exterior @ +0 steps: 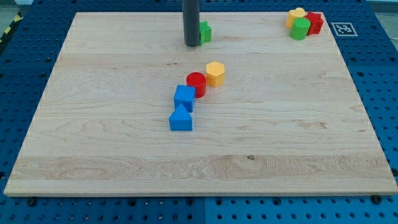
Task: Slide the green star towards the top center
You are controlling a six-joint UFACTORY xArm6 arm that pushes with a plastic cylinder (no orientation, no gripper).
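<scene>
Near the top centre of the pale wooden board (pixel 93 124), our dark rod's tip (pixel 191 45), which has no fingers to clench or release, touches the view's-left side of the partly hidden green star-shaped block (pixel 204 32), seemingly to nudge it.

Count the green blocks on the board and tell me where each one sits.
2. One green block sits at the top centre, partly hidden behind my tip. The other green block is in the top-right cluster, touching the yellow block and red block.
</scene>
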